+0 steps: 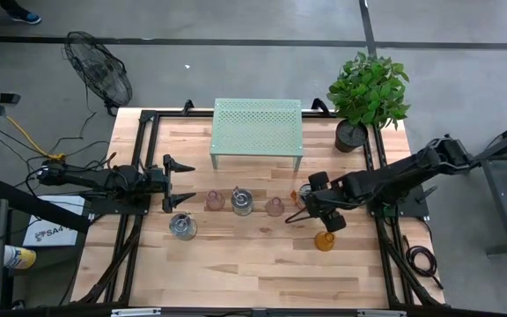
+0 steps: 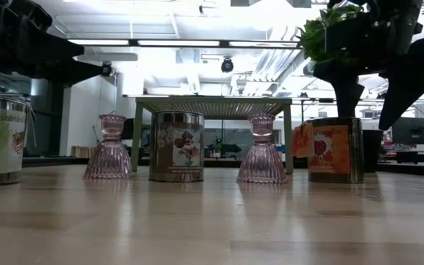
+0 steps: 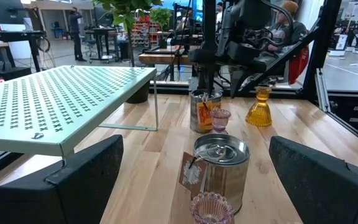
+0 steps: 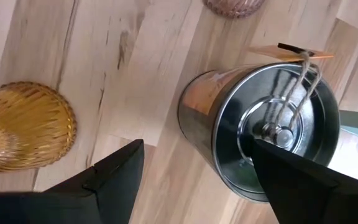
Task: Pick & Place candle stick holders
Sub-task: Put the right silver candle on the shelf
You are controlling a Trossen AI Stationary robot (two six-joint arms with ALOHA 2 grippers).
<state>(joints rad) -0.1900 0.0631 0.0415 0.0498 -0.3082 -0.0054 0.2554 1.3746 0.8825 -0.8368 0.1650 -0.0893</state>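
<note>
Six holders stand on the wooden table in a loose row. From left to right they are a silvery tin (image 1: 182,226), a pink glass one (image 1: 215,201), a silvery tin (image 1: 241,202), a pink glass one (image 1: 275,207), a silvery tin with an orange tag (image 1: 304,194) and an amber glass one (image 1: 325,239). My right gripper (image 1: 309,204) is open and hovers over the orange-tagged tin (image 4: 272,137), pointing down, touching nothing. My left gripper (image 1: 183,182) is open and empty, level, left of the row, facing the middle tin (image 3: 221,165).
A pale green perforated stand (image 1: 256,132) stands behind the row at the table's far side. A potted plant (image 1: 368,92) sits at the far right corner. Bare wood (image 1: 253,273) lies toward the near edge. A fan (image 1: 99,70) stands off the table, far left.
</note>
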